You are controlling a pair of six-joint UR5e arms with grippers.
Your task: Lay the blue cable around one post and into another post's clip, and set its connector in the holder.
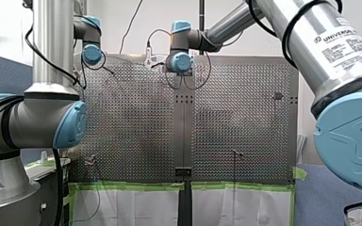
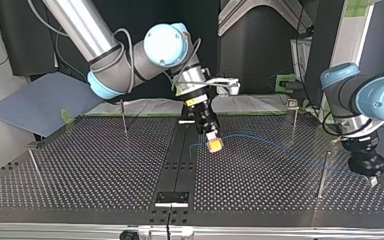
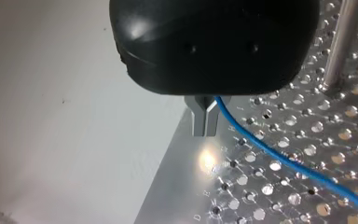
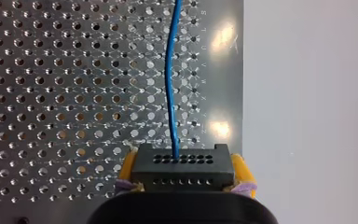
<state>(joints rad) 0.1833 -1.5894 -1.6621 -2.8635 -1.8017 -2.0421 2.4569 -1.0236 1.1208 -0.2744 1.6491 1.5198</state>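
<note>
A pale wall [image 1: 118, 23] rises beyond the far edge of the perforated table [image 1: 136, 127]. In the front view, a blue-grey partition [image 1: 2, 70] stands off the table's left side, and a flat blue-grey surface [image 1: 306, 188] shows past its right side. White sheeting [image 1: 136, 205] lies along the table's near edge, bordered by green tape [image 1: 132, 186]. In the right wrist view, bright glare spots [image 4: 220, 127] sit on the table's unperforated rim, with a plain pale surface [image 4: 307, 93] just beyond it.
</note>
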